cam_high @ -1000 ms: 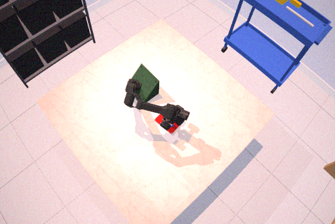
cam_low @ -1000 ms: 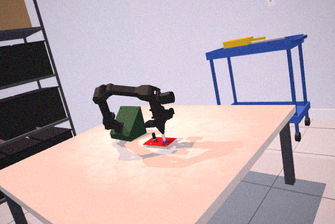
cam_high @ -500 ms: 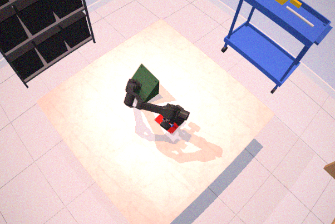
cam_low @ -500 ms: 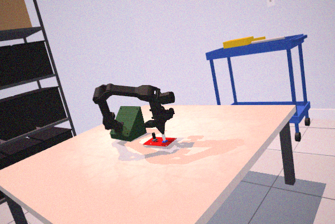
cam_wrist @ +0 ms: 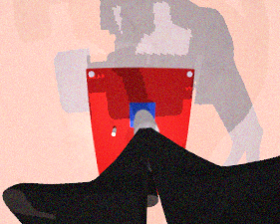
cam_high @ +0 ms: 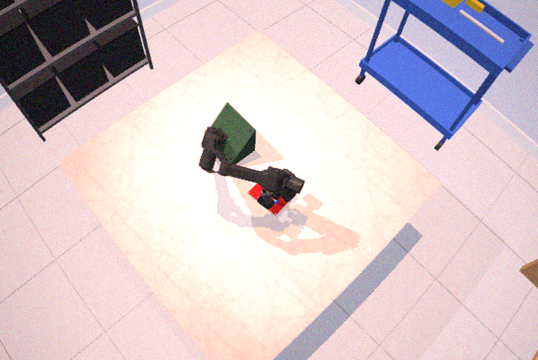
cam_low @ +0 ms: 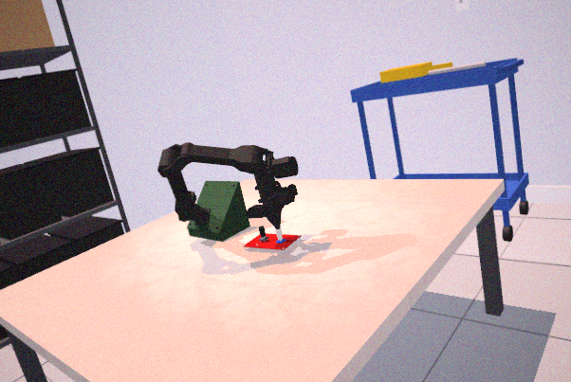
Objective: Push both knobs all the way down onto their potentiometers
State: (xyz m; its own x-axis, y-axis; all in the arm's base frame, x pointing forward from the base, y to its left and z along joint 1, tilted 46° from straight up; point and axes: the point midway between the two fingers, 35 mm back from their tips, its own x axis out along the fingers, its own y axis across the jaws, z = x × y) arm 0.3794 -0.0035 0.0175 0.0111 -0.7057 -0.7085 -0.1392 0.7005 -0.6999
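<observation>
A red circuit board [cam_high: 279, 208] [cam_low: 291, 241] [cam_wrist: 104, 116] stands on the table in front of the arm. My gripper [cam_low: 278, 228] [cam_wrist: 144, 134] is shut with nothing between its fingers. It points straight down, and its closed tips rest on top of a pale grey knob [cam_low: 279, 234] [cam_wrist: 143, 119]. That knob sits on a blue potentiometer [cam_low: 280, 240] [cam_wrist: 142, 108] near the board's middle. A second, dark knob [cam_low: 262, 230] stands upright on the board to the left of my fingers. The wrist view shows only a bit of it, through the gap behind my fingertips.
A green wedge-shaped block [cam_high: 234, 132] [cam_low: 220, 209] stands by the arm's base, just behind the board. A blue cart [cam_high: 447, 37] [cam_low: 441, 81] and a black shelf rack [cam_high: 67, 32] [cam_low: 43, 143] stand on the floor beyond the table.
</observation>
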